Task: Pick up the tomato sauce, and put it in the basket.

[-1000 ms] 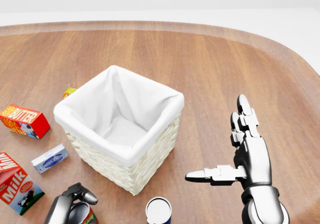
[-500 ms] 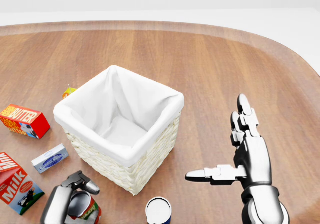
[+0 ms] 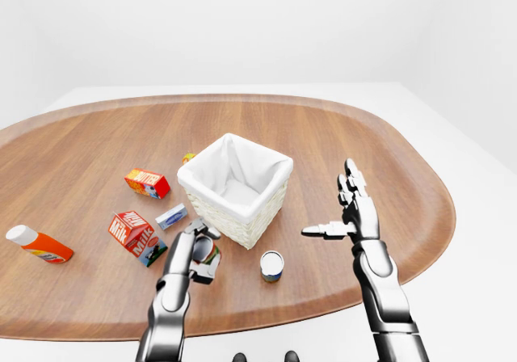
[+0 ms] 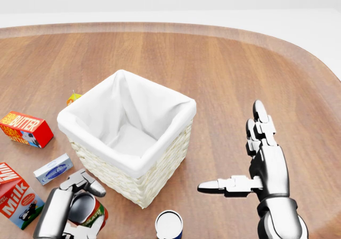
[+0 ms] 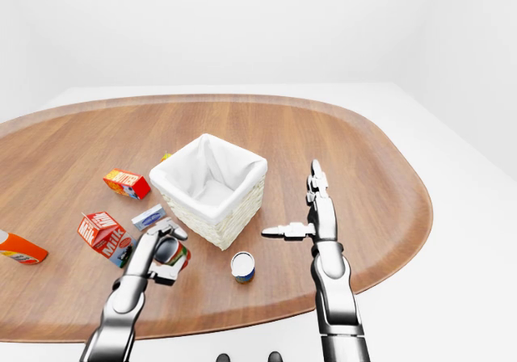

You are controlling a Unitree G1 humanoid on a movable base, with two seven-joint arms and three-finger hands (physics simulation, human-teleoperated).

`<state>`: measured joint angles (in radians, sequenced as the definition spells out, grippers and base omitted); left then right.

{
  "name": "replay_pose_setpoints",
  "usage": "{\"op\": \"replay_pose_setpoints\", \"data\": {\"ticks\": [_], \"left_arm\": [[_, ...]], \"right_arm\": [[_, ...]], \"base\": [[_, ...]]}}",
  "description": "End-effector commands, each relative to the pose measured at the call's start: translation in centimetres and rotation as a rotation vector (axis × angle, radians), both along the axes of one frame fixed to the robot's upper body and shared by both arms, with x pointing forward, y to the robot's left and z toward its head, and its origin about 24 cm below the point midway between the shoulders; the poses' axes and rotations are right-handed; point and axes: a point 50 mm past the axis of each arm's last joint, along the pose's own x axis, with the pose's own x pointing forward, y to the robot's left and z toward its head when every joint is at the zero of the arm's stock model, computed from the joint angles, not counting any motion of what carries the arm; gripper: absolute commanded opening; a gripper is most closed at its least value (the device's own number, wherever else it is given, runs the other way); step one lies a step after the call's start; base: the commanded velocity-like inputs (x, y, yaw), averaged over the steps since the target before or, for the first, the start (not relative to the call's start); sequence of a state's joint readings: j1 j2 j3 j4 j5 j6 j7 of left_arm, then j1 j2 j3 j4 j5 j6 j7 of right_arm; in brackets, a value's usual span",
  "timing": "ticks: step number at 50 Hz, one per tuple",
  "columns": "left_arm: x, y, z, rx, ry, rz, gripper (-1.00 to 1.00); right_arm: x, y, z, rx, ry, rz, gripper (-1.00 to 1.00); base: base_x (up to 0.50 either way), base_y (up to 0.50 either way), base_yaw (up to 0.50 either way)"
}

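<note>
Left hand (image 4: pixel 72 209) grips tomato sauce (image 4: pixel 88 213), beside basket (image 4: pixel 160 167).

in the left-eye view, the basket (image 3: pixel 236 186) stands mid-table (image 3: pixel 339 136); milk (image 3: pixel 133 234) and butter (image 3: pixel 147 183) lie to its left, a can (image 3: pixel 271 266) below it.

**Left robot hand on the can**

We see our left robot hand (image 5: pixel 161 253) wrapped around the tomato sauce can (image 5: pixel 172 253), just left of the basket (image 5: pixel 208 188) on the counter (image 5: pixel 339 148). Our right robot hand (image 5: pixel 311 212) hangs spread open.
</note>
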<state>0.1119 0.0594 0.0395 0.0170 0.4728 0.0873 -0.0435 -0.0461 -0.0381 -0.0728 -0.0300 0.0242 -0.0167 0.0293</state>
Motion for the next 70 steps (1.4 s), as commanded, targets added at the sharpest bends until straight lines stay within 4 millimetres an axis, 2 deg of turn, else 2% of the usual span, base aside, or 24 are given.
{"op": "replay_pose_setpoints", "data": {"ticks": [1, 33, 43, 52, 60, 70], "left_arm": [[-0.3, -0.3, 3.0, -0.022, -0.131, -0.004, -1.00], [-0.9, -1.2, 7.9, -0.004, -0.312, -0.076, -1.00], [-0.9, -1.7, 10.9, 0.028, -0.424, -0.129, -1.00], [-0.6, -1.9, 12.1, 0.045, -0.469, -0.152, -1.00], [-0.4, -2.6, 14.7, 0.106, -0.564, -0.212, -1.00], [0.0, -3.2, 15.6, 0.114, -0.599, -0.243, -1.00]], "right_arm": [[0.0, 0.0, 0.0, -0.001, 0.000, 0.001, 1.00], [0.0, 0.0, 0.0, -0.002, -0.002, 0.000, 1.00], [0.0, 0.0, 0.0, -0.004, -0.002, -0.003, 1.00], [0.1, -0.1, -0.1, -0.004, -0.002, -0.005, 1.00], [0.1, -0.1, 0.0, -0.006, -0.002, -0.006, 1.00], [0.1, 0.0, -0.3, -0.009, -0.002, -0.004, 1.00]], "base": [[0.00, 0.00, 0.00], [0.00, 0.00, 0.00], [0.00, 0.00, 0.00], [0.00, 0.00, 0.00], [0.00, 0.00, 0.00], [0.00, 0.00, 0.00]]}}
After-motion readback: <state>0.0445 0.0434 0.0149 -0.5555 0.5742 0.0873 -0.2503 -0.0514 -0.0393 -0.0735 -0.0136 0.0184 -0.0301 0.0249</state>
